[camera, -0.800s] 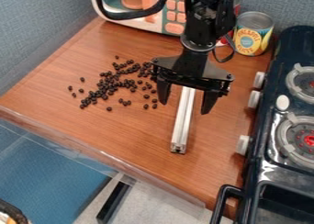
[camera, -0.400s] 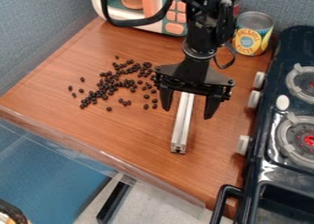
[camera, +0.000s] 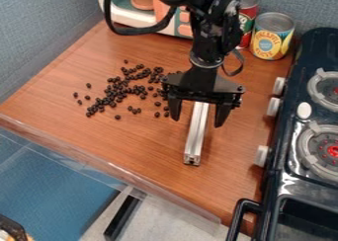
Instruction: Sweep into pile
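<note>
My black gripper (camera: 196,120) hangs over the upper middle of the wooden table, its two fingers wide apart. Between and below them lies a silver metal bar (camera: 196,136), running toward the front edge; its far end is hidden behind the gripper. The fingers stand on either side of the bar, and no grip on it shows. Small black beans (camera: 119,90) lie scattered left of the gripper, densest in a slanting band, with a few loose ones around it. Some beans lie close by the finger on the left of the view.
A toy microwave (camera: 142,13) stands at the back. Behind and right of the arm are a pineapple can (camera: 272,36) and a red can (camera: 247,18). The toy stove (camera: 280,151) with its knobs borders the right side. A clear raised edge (camera: 99,165) runs along the front.
The gripper first moved slightly right and down, then back to the left. More of the red can shows now. The bar and beans have stayed in place.
</note>
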Robot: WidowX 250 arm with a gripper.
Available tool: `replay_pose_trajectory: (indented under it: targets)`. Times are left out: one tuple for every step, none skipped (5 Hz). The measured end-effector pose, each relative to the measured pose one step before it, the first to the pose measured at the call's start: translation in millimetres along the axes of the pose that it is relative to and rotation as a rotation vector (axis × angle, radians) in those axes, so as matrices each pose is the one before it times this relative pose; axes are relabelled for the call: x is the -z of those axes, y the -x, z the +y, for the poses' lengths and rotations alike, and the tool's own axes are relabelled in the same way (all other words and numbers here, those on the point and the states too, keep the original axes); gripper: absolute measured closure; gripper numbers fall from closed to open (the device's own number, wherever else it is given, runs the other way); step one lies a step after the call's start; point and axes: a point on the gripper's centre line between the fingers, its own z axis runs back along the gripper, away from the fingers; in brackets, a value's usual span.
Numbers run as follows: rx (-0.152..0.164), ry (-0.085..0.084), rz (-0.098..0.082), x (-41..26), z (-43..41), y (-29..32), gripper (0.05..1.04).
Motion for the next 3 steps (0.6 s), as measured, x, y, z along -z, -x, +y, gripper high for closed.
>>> replay_pose_trajectory:
  targets:
    - [-0.0198, -0.0191, 0.0160, 16.14, 5.44, 1.86, 0.133]
    - [-0.0151, 0.0120, -0.0086, 4.68, -0.54, 1.33, 0.426]
    - [0.0148, 0.0040, 0.0041, 1.38, -0.44, 3.27, 0.692]
